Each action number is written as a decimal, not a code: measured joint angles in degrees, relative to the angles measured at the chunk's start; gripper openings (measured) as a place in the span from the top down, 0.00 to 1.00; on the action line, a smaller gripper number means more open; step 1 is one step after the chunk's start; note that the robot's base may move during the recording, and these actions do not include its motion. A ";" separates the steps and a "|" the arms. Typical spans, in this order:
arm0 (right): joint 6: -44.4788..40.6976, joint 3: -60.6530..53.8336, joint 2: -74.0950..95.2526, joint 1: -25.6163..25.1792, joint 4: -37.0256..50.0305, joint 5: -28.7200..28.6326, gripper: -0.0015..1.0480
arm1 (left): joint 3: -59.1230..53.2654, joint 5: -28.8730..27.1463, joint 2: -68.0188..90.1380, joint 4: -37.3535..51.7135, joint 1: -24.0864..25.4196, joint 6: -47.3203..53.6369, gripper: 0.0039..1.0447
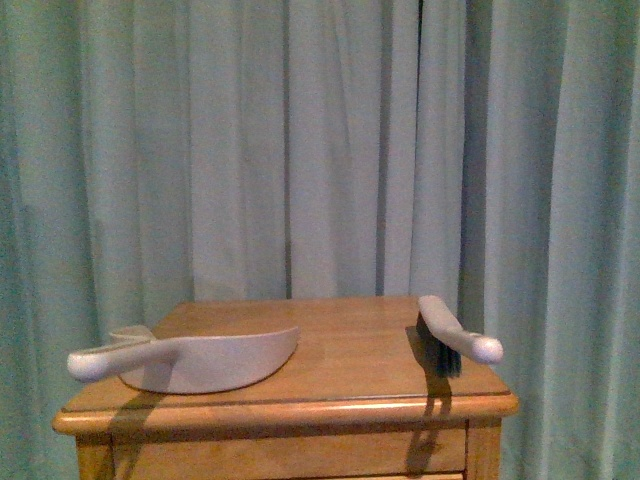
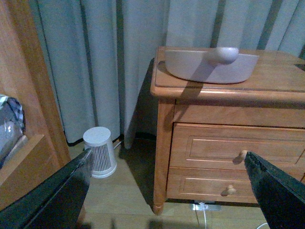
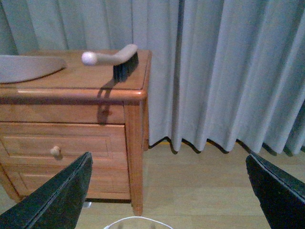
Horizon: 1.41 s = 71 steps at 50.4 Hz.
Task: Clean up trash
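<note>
While both jaws gape empty, dustpan [image 1: 215, 362] and brush [image 1: 450, 335] lie apart near the nightstand's [image 1: 350, 340] front edge.

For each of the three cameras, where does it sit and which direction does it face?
Front view: on the robot's body, facing the nightstand with dustpan and brush, curtain behind; no arm shows.
Left wrist view: on the left wrist, facing the nightstand's dustpan corner and drawers; the open left gripper shows.
Right wrist view: on the right wrist, facing the brush corner; the open right gripper shows.
All three share the nightstand and dustpan.
</note>
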 joint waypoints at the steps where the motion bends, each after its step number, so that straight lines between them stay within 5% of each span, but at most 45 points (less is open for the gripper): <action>1: 0.02 0.00 0.00 0.00 0.00 0.04 0.07 | 0.00 0.07 0.00 0.00 0.00 0.02 0.07; 17: 0.00 0.00 0.00 0.00 0.02 0.02 0.07 | 0.00 0.02 0.00 0.00 0.00 0.02 0.07; 24: 0.00 0.00 0.00 0.00 0.02 -0.02 0.07 | 5.38 10.86 10.56 -13.00 2.54 -9.94 0.07; 35: 0.00 0.00 0.00 0.00 0.02 0.00 0.07 | 19.06 4.92 35.98 -12.61 -1.44 -9.07 0.07; 44: 0.00 0.00 0.00 0.00 0.02 0.00 0.07 | 41.33 -3.72 56.06 -16.74 -8.94 -0.15 0.07; 57: 0.02 0.00 0.00 0.00 0.02 0.00 0.07 | 65.16 -7.82 75.25 -23.65 -14.32 2.67 0.07; 71: 0.00 0.00 0.00 0.00 0.02 0.00 0.07 | 77.44 -10.27 89.07 -27.30 -17.57 3.02 0.07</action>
